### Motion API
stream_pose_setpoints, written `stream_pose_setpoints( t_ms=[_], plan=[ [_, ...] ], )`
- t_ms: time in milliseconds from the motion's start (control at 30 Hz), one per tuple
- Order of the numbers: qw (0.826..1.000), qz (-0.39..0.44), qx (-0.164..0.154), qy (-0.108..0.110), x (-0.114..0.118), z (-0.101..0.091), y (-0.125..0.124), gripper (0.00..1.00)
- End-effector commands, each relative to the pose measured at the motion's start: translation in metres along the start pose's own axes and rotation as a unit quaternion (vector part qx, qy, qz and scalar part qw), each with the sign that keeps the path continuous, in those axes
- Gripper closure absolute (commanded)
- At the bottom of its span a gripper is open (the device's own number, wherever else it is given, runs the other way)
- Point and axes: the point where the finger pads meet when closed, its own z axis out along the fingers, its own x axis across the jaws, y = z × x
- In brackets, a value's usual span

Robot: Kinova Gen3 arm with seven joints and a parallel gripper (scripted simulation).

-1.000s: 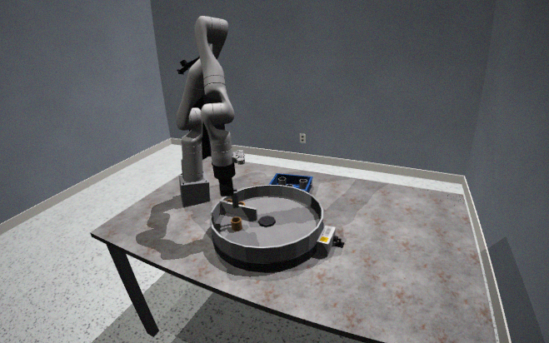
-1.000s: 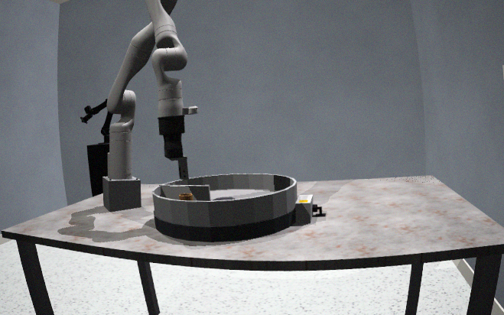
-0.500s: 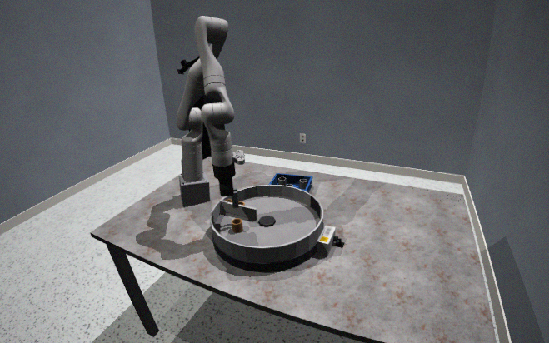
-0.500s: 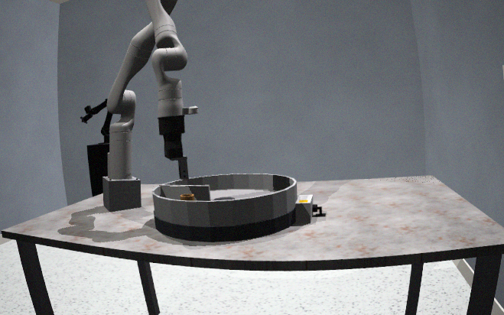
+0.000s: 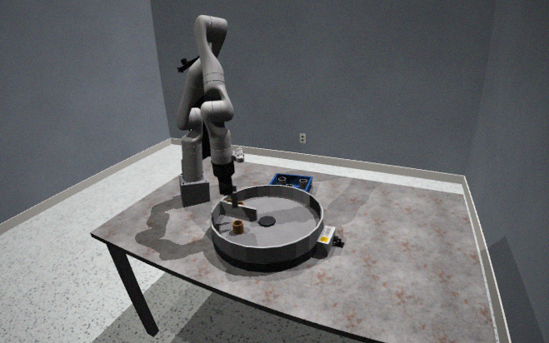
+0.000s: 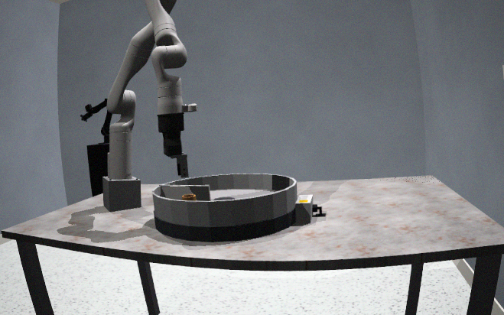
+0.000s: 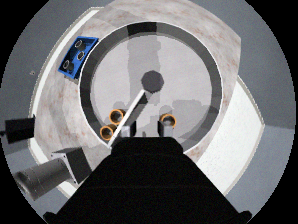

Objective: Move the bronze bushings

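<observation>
Wrist view: our open, empty pincer (image 5: 234,196) (image 6: 182,166) (image 7: 146,126) hovers above the turntable's disc (image 5: 286,211) (image 7: 185,70).
Three bronze bushings (image 5: 237,226) (image 6: 188,196) (image 7: 168,120) stand there; the divider (image 5: 242,211) (image 6: 203,191) (image 7: 126,119) separates one. Drifting sideways while lowering could topple that one.

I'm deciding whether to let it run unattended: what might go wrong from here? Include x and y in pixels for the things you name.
The open tool (image 5: 234,200) (image 6: 182,172) (image 7: 146,126) hangs low over the turntable's divider (image 5: 242,210) (image 6: 185,192) (image 7: 126,118); moving sideways without rising first might clip it.

Three bronze bushings stand on the disc (image 5: 289,212) (image 7: 185,75). Two share one side of the divider, close together, so a bump could tip one.

The crate (image 5: 272,178) (image 7: 90,42) shows three grey bushings, apparently steel; a further pick there could wrongly lift one.
</observation>
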Motion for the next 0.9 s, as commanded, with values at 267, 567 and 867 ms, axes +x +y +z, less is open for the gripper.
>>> stream_pose_setpoints(
  t_ms=[267,567,867],
  plan=[
    [1.000,-0.001,0.002,0.004,0.001,-0.055,-0.002,0.00],
    [1.000,-0.001,0.002,0.004,0.001,-0.083,-0.002,0.00],
    [1.000,-0.001,0.002,0.004,0.001,-0.087,-0.002,0.00]
  ],
)
